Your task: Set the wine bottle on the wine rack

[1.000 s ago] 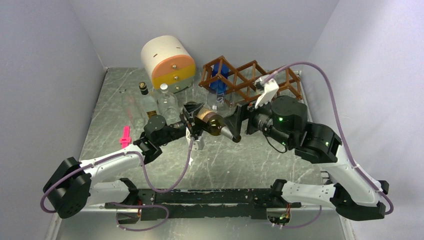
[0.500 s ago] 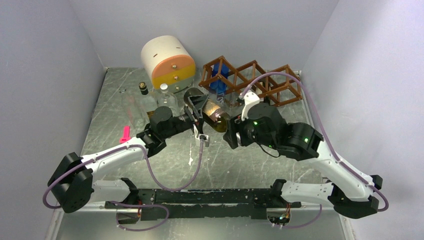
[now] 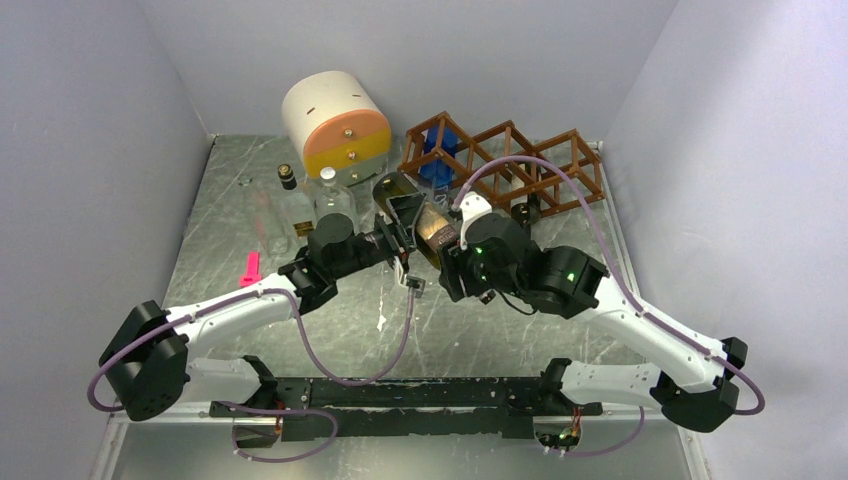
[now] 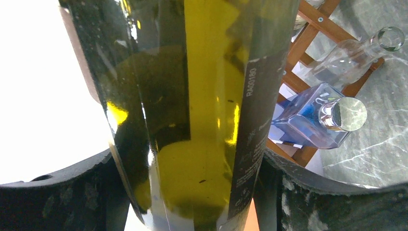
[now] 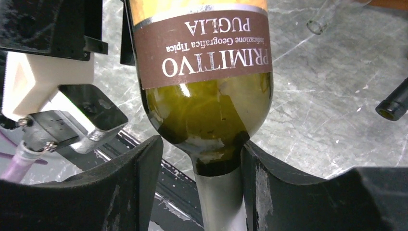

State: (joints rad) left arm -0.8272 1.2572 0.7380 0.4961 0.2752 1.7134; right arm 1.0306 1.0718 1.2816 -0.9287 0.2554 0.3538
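Nearest us, the right gripper (image 5: 202, 149) straddles the bottle (image 5: 207, 106) at its neck. Its matte black fingers (image 5: 120, 192) rise on either side, tips touching the rounded shoulder while gaps show beside the thin neck, so we cannot tell whether it is clamped or only cradling. The bottle is smooth olive-green glass with a brown paper label edged in silver, its print upside down in this view. Just beyond, the left gripper (image 4: 192, 197) is clenched on the bottle's wide body, a rough black finger against each side. From above we see the bottle held off the table (image 3: 500, 320), a grey, scratched, veined sheet, slanting between the two grippers with its neck toward the right one. To the left lies a small pink piece (image 3: 250, 272), and clear flasks (image 3: 335, 205) stand farther back. Just behind the bottle is the rack (image 3: 520, 160), thin reddish-brown wooden slats forming a row of diamond cells, the leftmost holding a square blue flask (image 3: 437, 150). Far left sits a round cream drawer unit (image 3: 335, 125) with an orange and yellow front.
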